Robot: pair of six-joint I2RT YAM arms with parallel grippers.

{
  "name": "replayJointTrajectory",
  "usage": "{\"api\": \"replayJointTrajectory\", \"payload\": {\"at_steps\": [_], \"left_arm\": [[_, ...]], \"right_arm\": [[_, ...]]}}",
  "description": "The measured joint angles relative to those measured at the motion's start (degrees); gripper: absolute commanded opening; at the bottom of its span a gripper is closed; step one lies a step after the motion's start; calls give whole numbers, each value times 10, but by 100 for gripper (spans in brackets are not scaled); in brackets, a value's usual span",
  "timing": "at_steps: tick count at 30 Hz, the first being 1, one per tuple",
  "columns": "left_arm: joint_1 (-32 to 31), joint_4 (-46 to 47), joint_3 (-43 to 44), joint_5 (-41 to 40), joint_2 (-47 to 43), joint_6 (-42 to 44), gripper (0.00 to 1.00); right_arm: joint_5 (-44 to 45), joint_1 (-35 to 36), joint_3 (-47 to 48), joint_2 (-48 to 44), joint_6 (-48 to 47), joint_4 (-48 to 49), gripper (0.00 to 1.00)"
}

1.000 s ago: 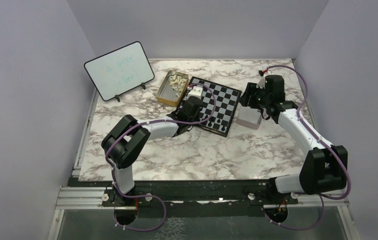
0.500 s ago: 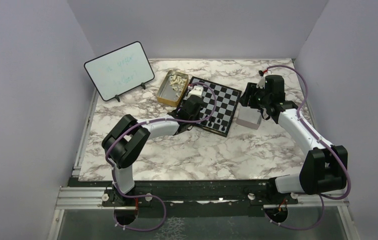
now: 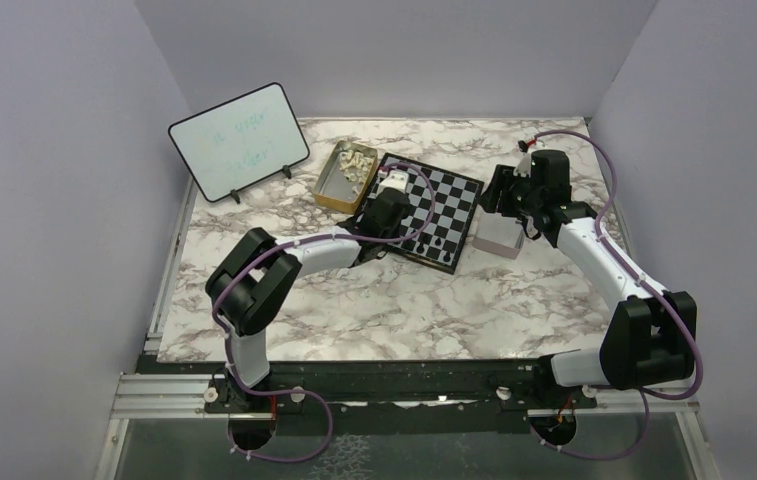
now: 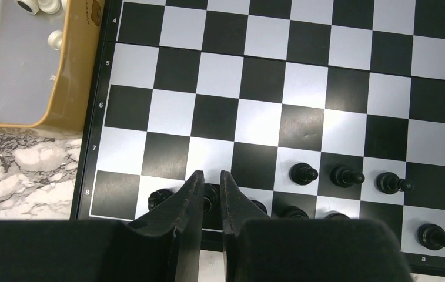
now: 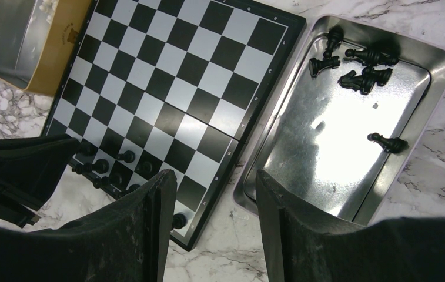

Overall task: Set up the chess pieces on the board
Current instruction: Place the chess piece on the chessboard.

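— The left gripper [image 4: 211,176] is low over the row of the board [image 4: 255,111] nearest the arms, jaws almost together, pinching a black piece [image 4: 210,200] between them.
— And the right gripper [image 5: 215,175]?
— Jaws apart, nothing in them. It hangs over the board's right edge, beside the metal tray [image 5: 325,176] of loose pieces [image 5: 387,141].

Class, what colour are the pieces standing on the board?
Black pieces; clearest in the left wrist view.
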Motion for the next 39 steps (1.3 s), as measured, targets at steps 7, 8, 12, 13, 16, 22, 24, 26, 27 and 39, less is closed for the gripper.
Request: {"api": "replayJointTrajectory", "payload": {"at_steps": [7,8,12,13,16,22,24,26,27,39], "left_arm": [[1,-16,21,-4,14,-1,24],[2,-18,23,-6,17,-1,24],[4,-31,28,-7,23,-2,19],[4,-35,28,-7,25,-2,18],[5,-52,29,-6,30,-3,17],[6,-76,45,-6,35,-4,12],[6,-80,47,-6,35,-4,12],[6,-84,47,-6,35,-4,11],[6,-85,47,-6,35,-4,11],[6,-94,48,2,35,-13,11]], "right_arm": [[0,0,0,0,0,0,57],[0,0,0,0,0,0,57],[0,0,0,0,0,0,57],[0,0,0,0,0,0,57],[0,0,0,0,0,0,57],[0,0,0,0,0,0,57],[0,0,0,0,0,0,57],[0,0,0,0,0,0,57],[0,0,0,0,0,0,57],[0,0,0,0,0,0,57]]}}
